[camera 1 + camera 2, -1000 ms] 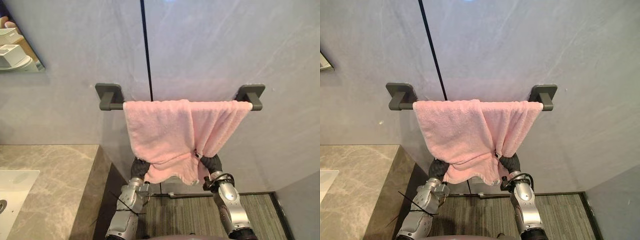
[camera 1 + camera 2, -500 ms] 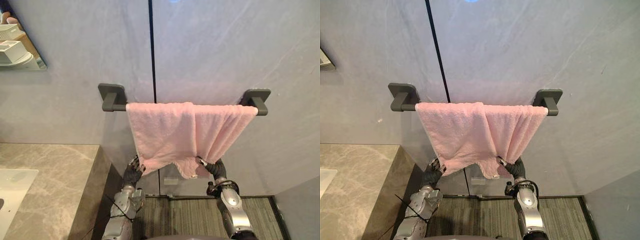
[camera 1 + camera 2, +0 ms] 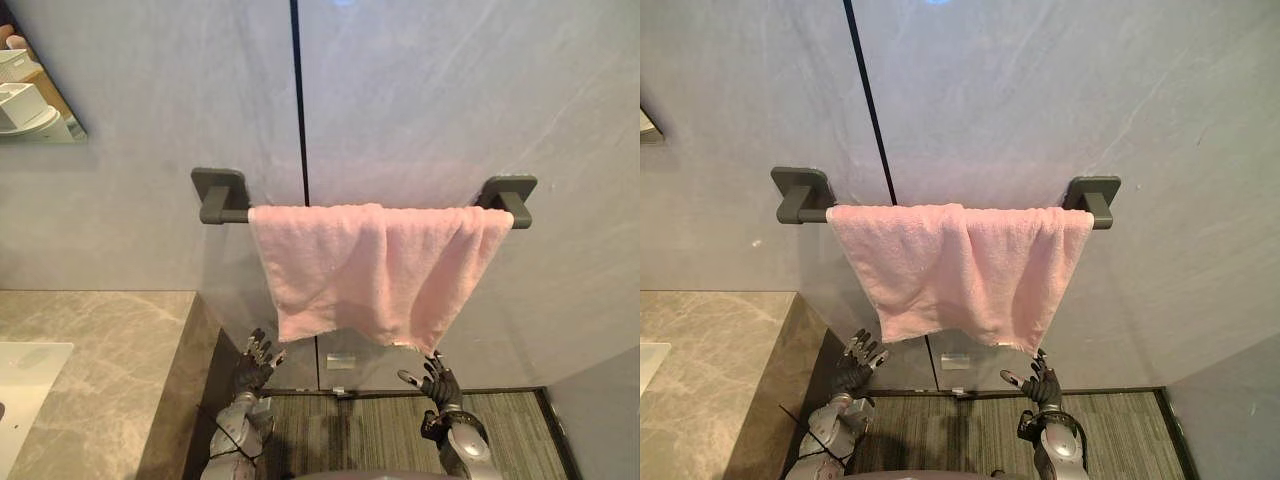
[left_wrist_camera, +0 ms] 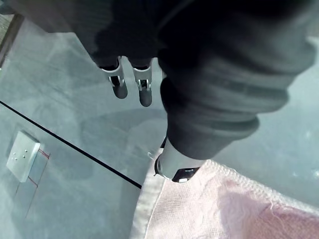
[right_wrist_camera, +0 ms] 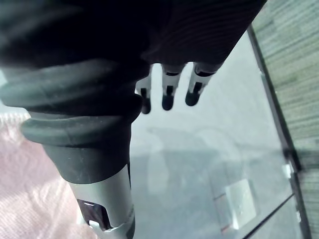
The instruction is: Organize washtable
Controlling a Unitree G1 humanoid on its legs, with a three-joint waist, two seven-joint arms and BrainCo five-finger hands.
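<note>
Towel (image 3: pixel 375 270) draped on rail (image 3: pixel 225 214), left hand (image 3: pixel 256 358) and right hand (image 3: pixel 436 378) spread just below hem.
Mirror (image 3: pixel 35 95) caught from left eye; socket (image 4: pixel 22 156) close-up from both wrists.

The towel (image 3: pixel 375 270) hangs over the rail (image 3: pixel 228 214) on the wall before me. The surface (image 3: pixel 100 350) lies lower, at my left. My left hand (image 3: pixel 253 362) is just below the towel's left corner, and my right hand (image 3: pixel 438 384) is below its right corner. A socket (image 3: pixel 341 362) sits on the wall between them.
</note>
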